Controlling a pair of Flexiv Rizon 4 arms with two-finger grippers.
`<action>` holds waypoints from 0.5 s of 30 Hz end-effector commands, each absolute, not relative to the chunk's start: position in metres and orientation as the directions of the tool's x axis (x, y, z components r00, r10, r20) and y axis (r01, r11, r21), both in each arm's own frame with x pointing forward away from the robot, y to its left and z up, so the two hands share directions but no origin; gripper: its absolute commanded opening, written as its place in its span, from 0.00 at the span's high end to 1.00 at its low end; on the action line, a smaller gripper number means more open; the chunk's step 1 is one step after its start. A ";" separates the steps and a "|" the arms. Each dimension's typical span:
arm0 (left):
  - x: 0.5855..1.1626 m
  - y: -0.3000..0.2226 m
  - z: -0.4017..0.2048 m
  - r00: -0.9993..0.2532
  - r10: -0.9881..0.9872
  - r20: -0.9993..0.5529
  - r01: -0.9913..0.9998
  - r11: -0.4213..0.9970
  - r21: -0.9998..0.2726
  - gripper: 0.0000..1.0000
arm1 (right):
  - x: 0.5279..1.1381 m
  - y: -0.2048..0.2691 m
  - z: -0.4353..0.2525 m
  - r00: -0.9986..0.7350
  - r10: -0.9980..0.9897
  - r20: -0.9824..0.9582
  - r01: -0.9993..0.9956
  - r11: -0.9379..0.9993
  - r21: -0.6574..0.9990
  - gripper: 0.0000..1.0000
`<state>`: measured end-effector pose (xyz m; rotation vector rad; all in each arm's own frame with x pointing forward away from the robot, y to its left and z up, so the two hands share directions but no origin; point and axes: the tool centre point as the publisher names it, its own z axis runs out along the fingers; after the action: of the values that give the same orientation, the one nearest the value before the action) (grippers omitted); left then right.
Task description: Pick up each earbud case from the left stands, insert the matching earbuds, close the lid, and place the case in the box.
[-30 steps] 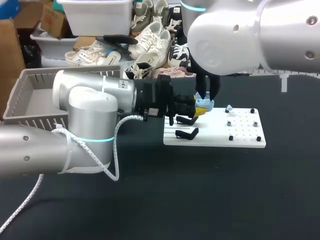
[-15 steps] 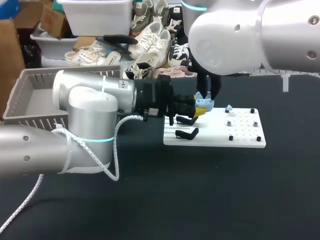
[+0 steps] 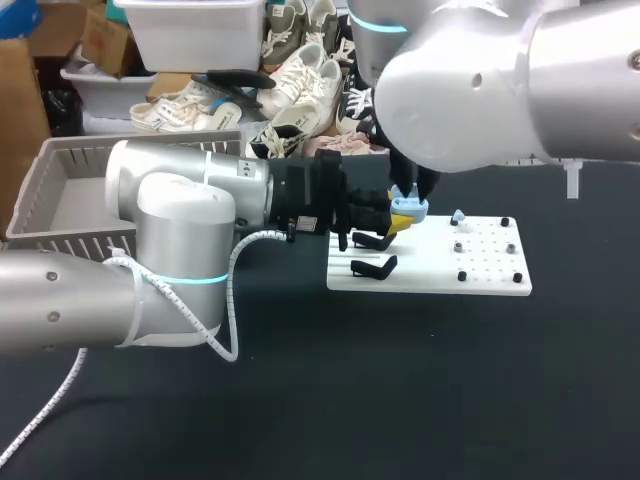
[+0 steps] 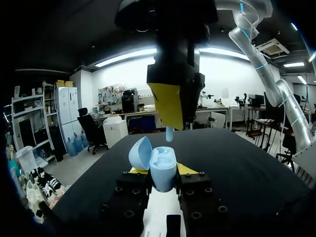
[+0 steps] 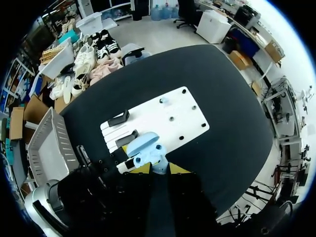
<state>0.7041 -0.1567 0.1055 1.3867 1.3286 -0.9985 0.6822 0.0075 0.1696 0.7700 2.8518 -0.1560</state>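
- Our left fingers (image 4: 186,169) pinch the pale blue earbud case (image 4: 163,165) by its sides: upright, long axis vertical, mouth up, lid open.
- Our right fingers (image 4: 170,106), directly above, pinch an earbud (image 4: 169,134), stem pointing down at the case.
- We see the case over the white board's (image 3: 480,272) eleven o'clock edge.

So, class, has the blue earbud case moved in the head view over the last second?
No. The blue earbud case sits in the left gripper at the same spot over the back edge of the white board.
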 end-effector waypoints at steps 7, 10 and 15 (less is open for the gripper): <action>0.703 -0.157 0.105 0.082 0.228 -0.970 0.995 0.031 0.092 1.00 | 0.686 0.002 0.164 -0.858 0.474 -0.199 0.490 0.871 -0.040 1.00; 0.703 -0.157 0.105 0.082 0.228 -0.970 0.995 0.031 0.092 1.00 | 0.687 0.001 0.164 -0.862 0.467 -0.196 0.482 0.876 -0.030 1.00; 0.703 -0.157 0.105 0.082 0.228 -0.970 0.995 0.031 0.092 1.00 | 0.687 0.001 0.163 -0.864 0.464 -0.195 0.477 0.879 -0.023 1.00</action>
<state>0.7041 -0.1567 0.1056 1.3867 1.3285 -0.9985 0.6896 0.0029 0.1638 0.7241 2.8703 -0.1130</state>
